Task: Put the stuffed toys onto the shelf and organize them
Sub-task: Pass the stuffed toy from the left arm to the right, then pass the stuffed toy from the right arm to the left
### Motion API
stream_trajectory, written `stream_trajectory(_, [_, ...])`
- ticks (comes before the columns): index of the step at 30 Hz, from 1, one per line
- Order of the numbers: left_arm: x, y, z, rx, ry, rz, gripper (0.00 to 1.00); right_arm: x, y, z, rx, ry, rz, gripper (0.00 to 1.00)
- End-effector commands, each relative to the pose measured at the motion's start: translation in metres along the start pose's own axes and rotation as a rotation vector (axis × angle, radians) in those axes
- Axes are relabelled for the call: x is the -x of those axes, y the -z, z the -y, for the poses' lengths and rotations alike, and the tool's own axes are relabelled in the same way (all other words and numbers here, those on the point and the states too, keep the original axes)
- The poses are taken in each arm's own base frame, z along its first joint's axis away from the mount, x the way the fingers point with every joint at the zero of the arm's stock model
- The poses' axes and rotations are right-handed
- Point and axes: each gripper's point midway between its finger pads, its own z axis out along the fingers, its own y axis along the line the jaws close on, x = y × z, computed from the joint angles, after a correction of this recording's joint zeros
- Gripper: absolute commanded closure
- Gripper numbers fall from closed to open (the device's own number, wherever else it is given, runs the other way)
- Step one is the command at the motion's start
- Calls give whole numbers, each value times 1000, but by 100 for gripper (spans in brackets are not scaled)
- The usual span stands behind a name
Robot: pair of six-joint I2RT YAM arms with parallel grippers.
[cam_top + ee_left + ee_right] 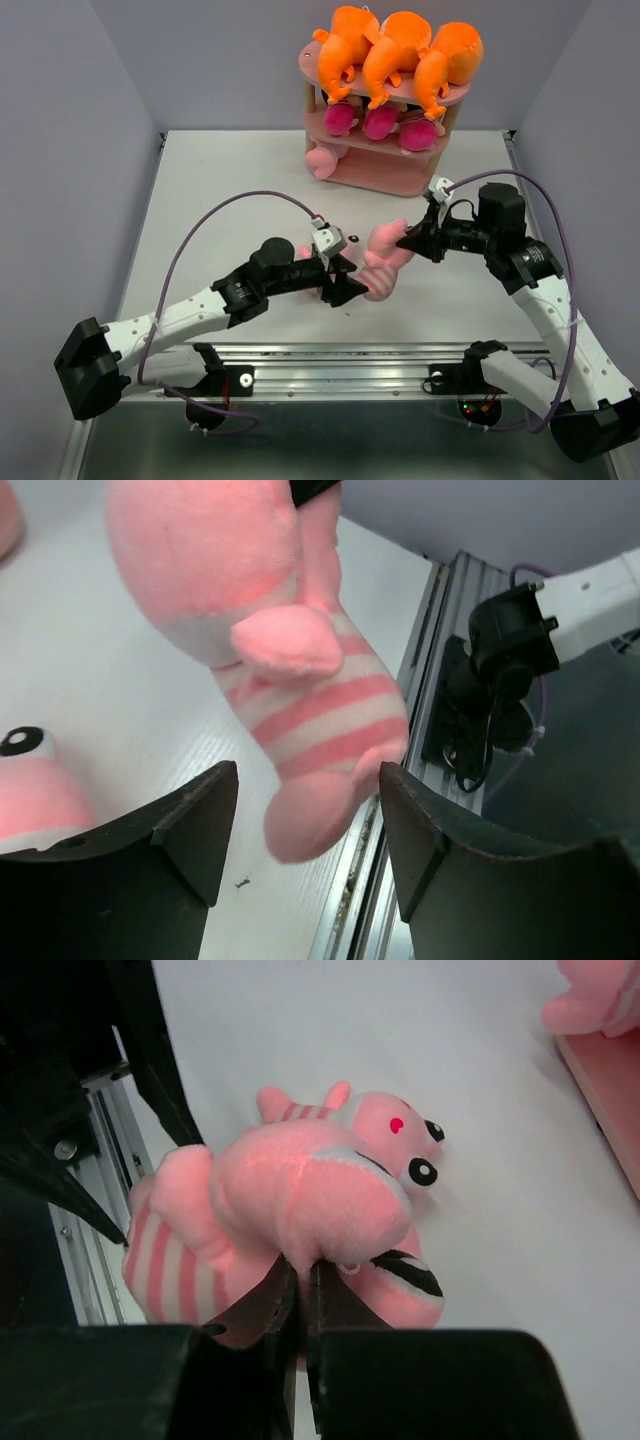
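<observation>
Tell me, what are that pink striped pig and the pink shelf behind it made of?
The pink striped pig looks like soft plush fabric: fuzzy matte nap, a stitched seam, squashing where pinched. The shelf seems painted wood or board, matte pink tiers on pale wood-coloured posts; only a guess.

Flat white matte tabletop, centre of frame. Plain pale grey-lilac wall panels enclosing it at left, top and right. Ribbed silver aluminium rail along the tabletop's lower edge. Dark glossy surface, bottom of frame. Lighting soft, even.
</observation>
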Motion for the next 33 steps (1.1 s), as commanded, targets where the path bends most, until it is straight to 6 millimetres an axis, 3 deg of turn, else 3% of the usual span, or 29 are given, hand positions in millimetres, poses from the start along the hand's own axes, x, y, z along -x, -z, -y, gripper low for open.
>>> stream_trajectory(1, [49, 26, -9, 121, 9, 236, 30, 19, 5, 20, -139, -57, 56, 99])
stream_trajectory(3, [52, 36, -24, 219, 21, 268, 25, 21, 5, 24, -172, -104, 70, 99])
stream_trajectory(7, [56, 53, -31, 284, 36, 323, 22, 23, 5, 28, -200, -153, 84, 99])
stream_trajectory(12, [55, 50, -31, 289, 60, 319, 20, 26, 2, 36, -244, -267, 114, 99])
stream_trajectory(20, [54, 29, -24, 315, 65, 307, 19, 25, -3, 44, -268, -324, 108, 99])
stream_trajectory(33, [53, -11, -33, 324, 68, 259, 19, 20, -3, 35, -231, -323, 117, 99])
